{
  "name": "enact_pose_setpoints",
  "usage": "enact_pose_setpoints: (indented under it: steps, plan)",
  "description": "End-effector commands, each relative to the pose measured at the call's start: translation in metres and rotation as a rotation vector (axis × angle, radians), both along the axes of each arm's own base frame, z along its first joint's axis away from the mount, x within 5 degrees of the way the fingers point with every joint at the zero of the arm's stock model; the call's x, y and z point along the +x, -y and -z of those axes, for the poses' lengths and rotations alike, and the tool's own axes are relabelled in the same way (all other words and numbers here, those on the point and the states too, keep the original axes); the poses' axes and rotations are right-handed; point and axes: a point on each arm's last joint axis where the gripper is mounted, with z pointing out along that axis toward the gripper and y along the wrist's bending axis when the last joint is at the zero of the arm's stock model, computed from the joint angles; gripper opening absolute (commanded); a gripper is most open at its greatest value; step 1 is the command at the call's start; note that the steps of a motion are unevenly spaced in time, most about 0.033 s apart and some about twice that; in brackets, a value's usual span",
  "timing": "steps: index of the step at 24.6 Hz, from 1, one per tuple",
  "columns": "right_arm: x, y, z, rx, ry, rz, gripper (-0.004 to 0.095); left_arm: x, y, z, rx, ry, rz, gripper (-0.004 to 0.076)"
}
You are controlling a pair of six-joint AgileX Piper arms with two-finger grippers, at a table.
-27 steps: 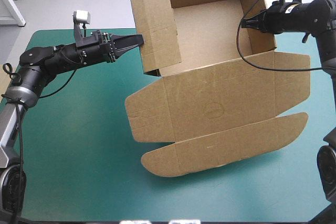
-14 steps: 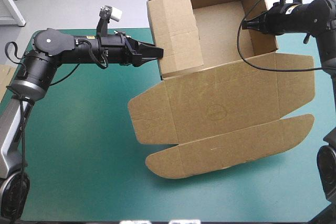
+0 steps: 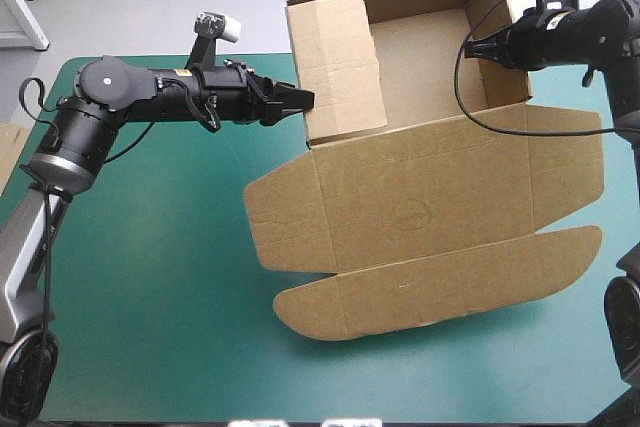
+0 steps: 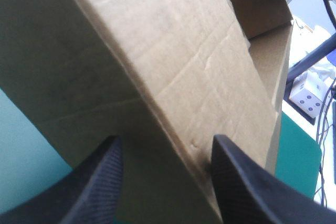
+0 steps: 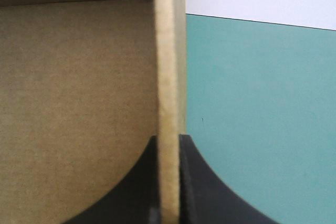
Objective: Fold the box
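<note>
L end effector at box left wall, R end effector at right wall, lid flat.

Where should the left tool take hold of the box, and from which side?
Grip the box by its raised left wall, coming from the table's left. That wall has a broad flap folded inward from its top, and its edge lies between the fingers of the open left tool.
</note>
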Motion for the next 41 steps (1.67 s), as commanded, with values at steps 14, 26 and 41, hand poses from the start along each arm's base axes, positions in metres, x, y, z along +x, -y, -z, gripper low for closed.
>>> enact_pose_setpoints:
  steps: [14, 26, 41]
  plan:
    - [-0.021, -0.008, -0.032, 0.157, 0.091, -0.024, -0.0015, 0.016, 0.012, -0.026, 0.056, 0.053, -0.206, 0.0376]
    - [-0.007, -0.016, 0.005, 0.156, -0.148, -0.062, -0.001, 0.045, 0.037, 0.002, 0.455, -0.023, -0.287, 0.0371]
    - [0.038, -0.057, 0.059, 0.117, -0.212, -0.057, -0.0008, 0.073, 0.03, 0.051, 0.712, -0.112, -0.346, 0.037]
